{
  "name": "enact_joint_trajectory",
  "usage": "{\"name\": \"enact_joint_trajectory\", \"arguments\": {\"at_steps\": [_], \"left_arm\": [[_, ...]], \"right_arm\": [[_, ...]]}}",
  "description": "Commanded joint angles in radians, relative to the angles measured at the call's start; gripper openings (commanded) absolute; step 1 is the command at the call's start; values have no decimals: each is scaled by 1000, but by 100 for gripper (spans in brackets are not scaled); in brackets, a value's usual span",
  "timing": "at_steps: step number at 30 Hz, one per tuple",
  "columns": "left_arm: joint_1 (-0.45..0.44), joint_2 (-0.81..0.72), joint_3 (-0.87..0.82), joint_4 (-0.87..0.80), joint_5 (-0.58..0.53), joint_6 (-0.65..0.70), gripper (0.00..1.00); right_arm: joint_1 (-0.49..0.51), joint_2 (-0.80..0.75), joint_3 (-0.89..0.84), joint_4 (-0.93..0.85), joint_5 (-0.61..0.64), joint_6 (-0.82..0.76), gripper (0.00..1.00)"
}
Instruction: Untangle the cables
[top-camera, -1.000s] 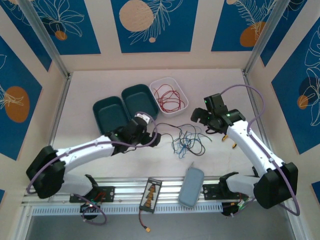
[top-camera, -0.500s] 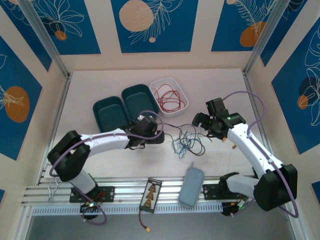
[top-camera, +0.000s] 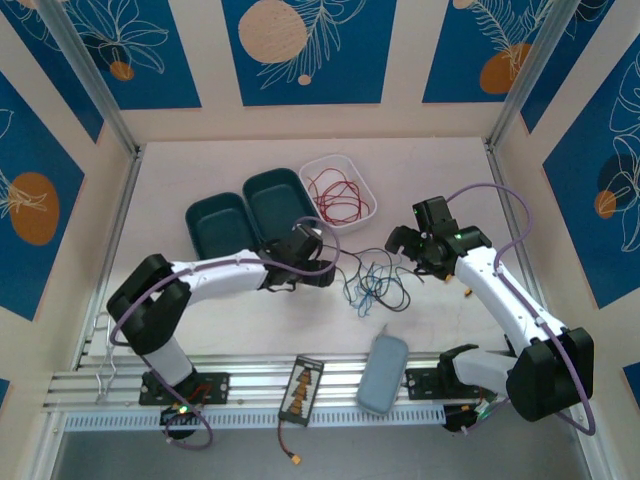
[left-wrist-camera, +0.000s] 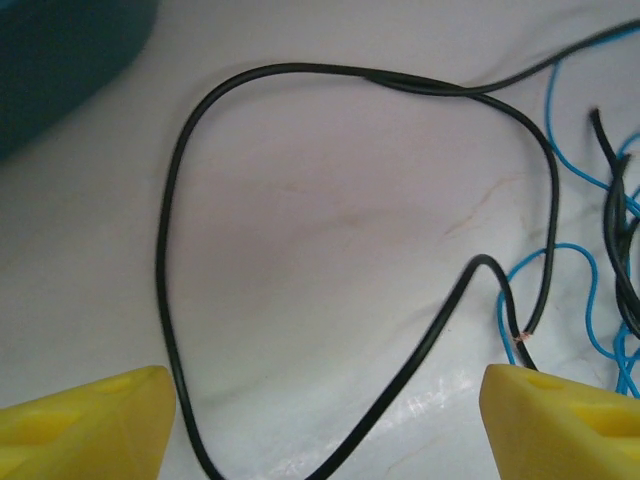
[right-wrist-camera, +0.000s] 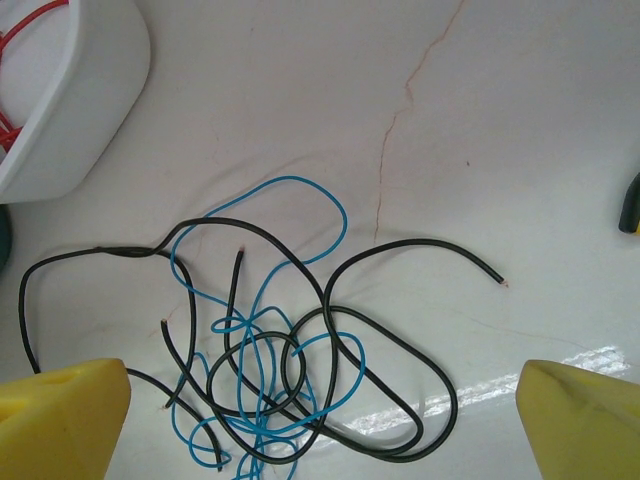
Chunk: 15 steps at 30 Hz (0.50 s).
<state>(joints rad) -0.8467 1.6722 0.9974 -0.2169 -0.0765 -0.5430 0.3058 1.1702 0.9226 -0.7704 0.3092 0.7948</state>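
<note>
1. Evidently, the cables (top-camera: 375, 285) lay as a black-and-blue tangle on the table (top-camera: 200, 170) between the two arms, and red strands (top-camera: 338, 197) sat in the white tray (top-camera: 330, 158).
2. We judged them light, limp and slippery, best pinched at a free loop or end, away from the knot.
3. The left gripper (left-wrist-camera: 320, 420) stood open astride a black loop (left-wrist-camera: 170, 250), not gripping it. The right gripper (right-wrist-camera: 320, 420) gaped wide above the tangle.
4. We could read no labels or writing.

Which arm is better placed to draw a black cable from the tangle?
Left, likely: the left jaws straddle a black cable loop lying apart from the tangle; the right jaws hang over the knotted middle.
</note>
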Motion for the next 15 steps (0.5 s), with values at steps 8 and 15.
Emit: {"name": "enact_joint_trajectory", "arguments": {"at_steps": [8,15], "left_arm": [[-3,105,124,-148,48,227,59],[-8,127,140,-152,55,238,28]], "right_arm": [[-6,20,10,-4,-15,20,99],[-5,23,3,5,-22,15,99]]}}
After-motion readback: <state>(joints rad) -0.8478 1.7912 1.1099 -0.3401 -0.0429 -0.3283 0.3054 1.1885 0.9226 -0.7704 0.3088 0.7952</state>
